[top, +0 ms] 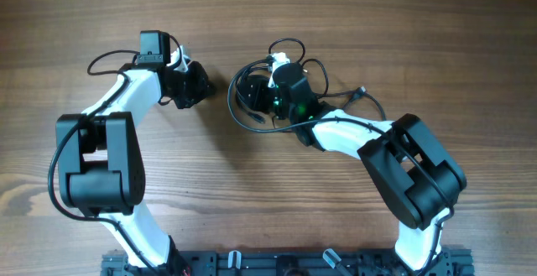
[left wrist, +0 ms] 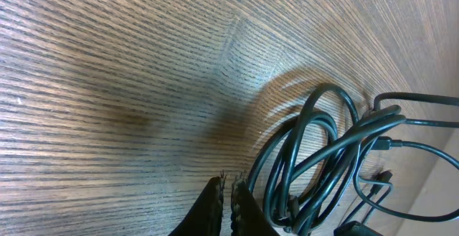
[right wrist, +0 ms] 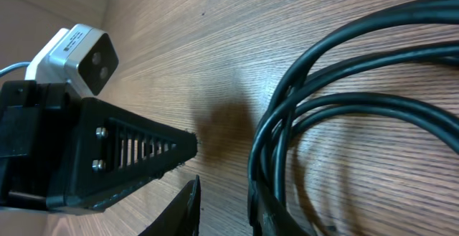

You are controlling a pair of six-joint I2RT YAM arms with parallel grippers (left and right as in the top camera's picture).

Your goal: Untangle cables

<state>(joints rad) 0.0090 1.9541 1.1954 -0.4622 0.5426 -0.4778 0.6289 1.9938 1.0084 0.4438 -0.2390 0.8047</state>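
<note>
While the cables (top: 250,100) lie knotted at upper centre (nothing freed yet), my left fingers (left wrist: 210,211) are closed and empty; whether my right fingers (right wrist: 185,209) grip anything, I can't tell.

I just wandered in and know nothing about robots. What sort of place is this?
Probably a robotics lab or test bench. A robot's left arm and right arm rise from a black rail at the edge of a wooden table, with only tangled black cables on it.

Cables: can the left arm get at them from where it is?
Probably yes. The left gripper, shut, sits just beside the cables with bare table between; the right gripper over the bundle may crowd it.
</note>
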